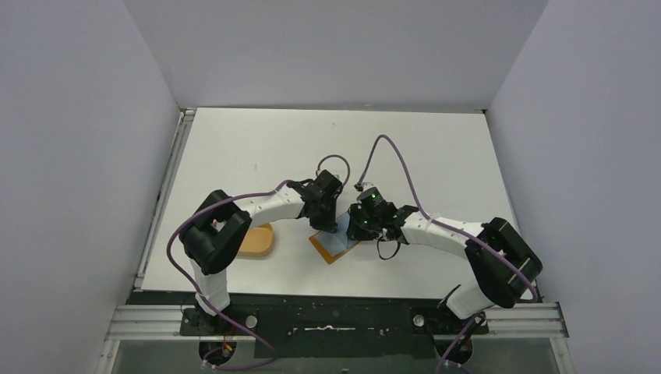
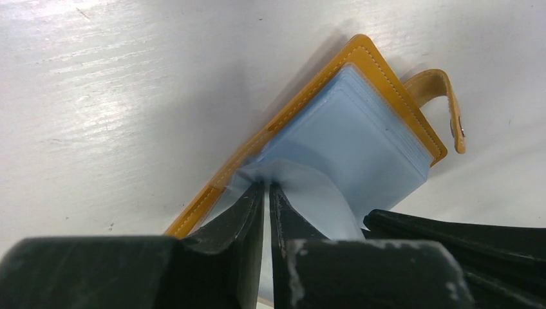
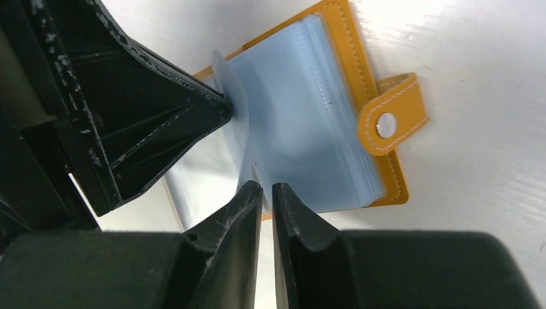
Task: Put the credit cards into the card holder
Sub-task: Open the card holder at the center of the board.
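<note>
The tan-orange card holder (image 1: pixel 333 248) lies open on the white table between both grippers, its stack of clear blue-tinted sleeves (image 2: pixel 360 141) facing up and its closure tab (image 3: pixel 393 122) sticking out to one side. My left gripper (image 2: pixel 267 183) is shut on one sleeve and holds it lifted and bowed. My right gripper (image 3: pixel 264 187) stands at the near edge of the sleeve stack, its jaws a narrow slit apart with nothing between them. Beneath the raised sleeve shows a silvery-grey flat face (image 3: pixel 199 174) that looks like one of the credit cards. No other cards are in view.
An orange oval tray (image 1: pixel 256 240) sits left of the card holder, partly hidden by the left arm. The two grippers (image 1: pixel 343 226) almost touch above the holder. A metal rail (image 1: pixel 160 202) runs along the table's left edge.
</note>
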